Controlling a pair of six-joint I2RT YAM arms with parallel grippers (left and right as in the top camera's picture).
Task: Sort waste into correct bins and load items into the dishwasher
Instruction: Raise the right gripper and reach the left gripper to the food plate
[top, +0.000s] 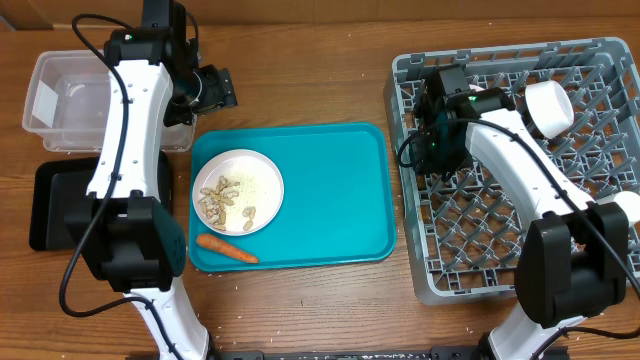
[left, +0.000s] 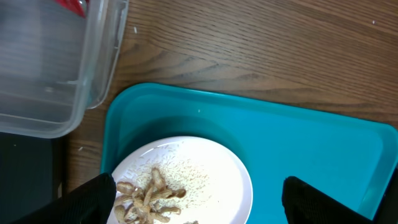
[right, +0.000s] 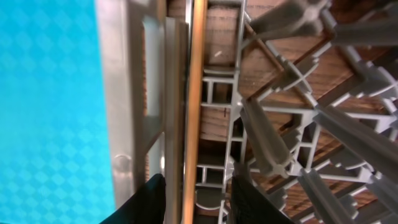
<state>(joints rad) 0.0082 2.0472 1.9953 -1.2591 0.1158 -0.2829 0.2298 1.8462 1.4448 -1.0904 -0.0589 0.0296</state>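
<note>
Right hand (right: 199, 185) astride chopstick (right: 198, 93), inside dish rack (right: 280, 143)

Brown wood-grained table (top: 320, 90), seen from overhead; bore four things directly on its surface; at far left, clear plastic tub (top: 60, 100), with black tray (top: 50, 205) just beside it, lower in the view; at centre, teal serving tray (top: 335, 190), parted from the tub's corner by bare wood; at right, grey dish rack (top: 412, 230), parted from the teal serving tray by a narrow strip of wood.
</note>
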